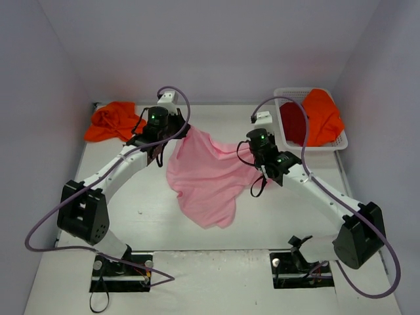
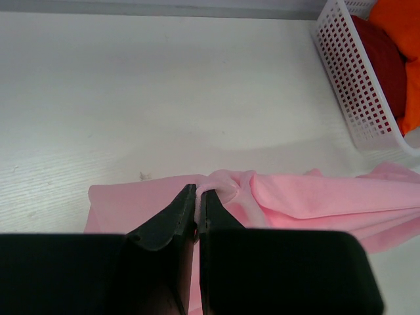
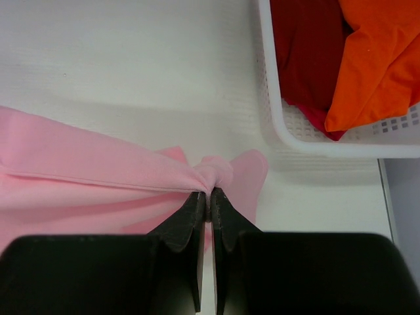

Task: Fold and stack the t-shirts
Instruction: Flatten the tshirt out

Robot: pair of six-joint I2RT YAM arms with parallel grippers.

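The left gripper (image 2: 197, 192) and right gripper (image 3: 209, 194) each clamp bunched cloth of the pink t-shirt (image 1: 203, 178) over the counter (image 1: 151, 213)

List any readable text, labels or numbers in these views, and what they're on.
None can be read in any view.
pink t-shirt: plain, no print or tag showing.
orange t-shirt at far left: plain.
basket: no label on its latticed wall.
left arm and right arm: no legible markings.
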